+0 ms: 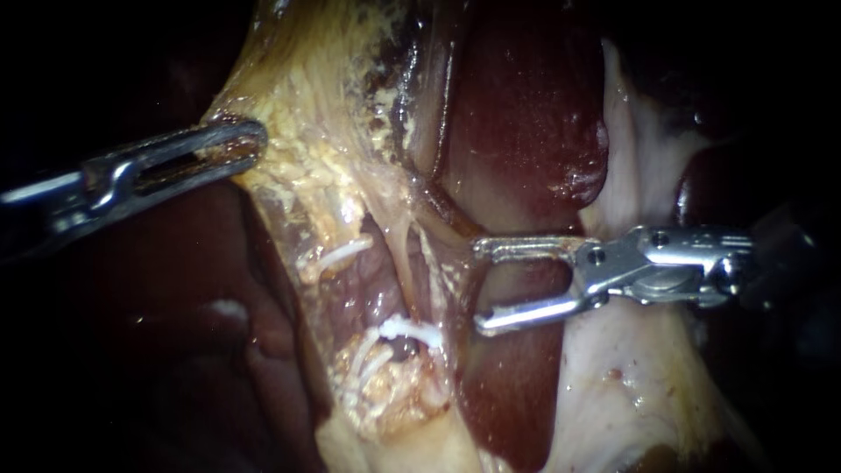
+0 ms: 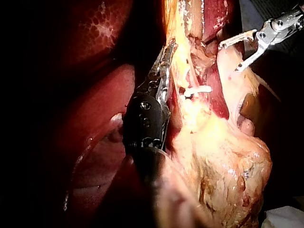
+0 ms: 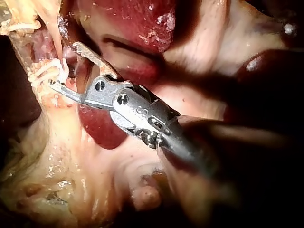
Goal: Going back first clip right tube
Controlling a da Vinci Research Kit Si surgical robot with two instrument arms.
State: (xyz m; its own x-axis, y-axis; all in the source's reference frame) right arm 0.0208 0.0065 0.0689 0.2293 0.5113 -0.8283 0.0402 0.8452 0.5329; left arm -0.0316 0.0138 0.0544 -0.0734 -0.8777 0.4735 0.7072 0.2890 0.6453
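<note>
Two tools are in view. The left tool (image 1: 252,144) enters from the left, and its jaws are clamped on the edge of a yellow, fatty sheet (image 1: 307,131) of tissue. In the left wrist view the same tool (image 2: 165,57) lies along that sheet (image 2: 190,28), with its jaws closed against the margin. The right tool (image 1: 479,287) enters from the right with its jaws spread wide. A clear gap shows between them, nothing is gripped, and dark red liver (image 1: 526,105) fills the background behind the gap. The jaw tips point toward the dissected window at the middle of the field. A white clip (image 1: 405,329) sits across a pale tube (image 1: 408,280) at the lower end of that window, just beside the tip of the lower jaw. Whether the jaw touches it cannot be told from this view. In the right wrist view the right tool (image 3: 61,64) shows the same open jaws, with the clip (image 3: 53,71) lying at the tip of one jaw, beside rather than between them. In the left wrist view the clip (image 2: 198,89) lies well apart from the right tool (image 2: 229,58), to the right of the left tool's jaws and across the sheet.
</note>
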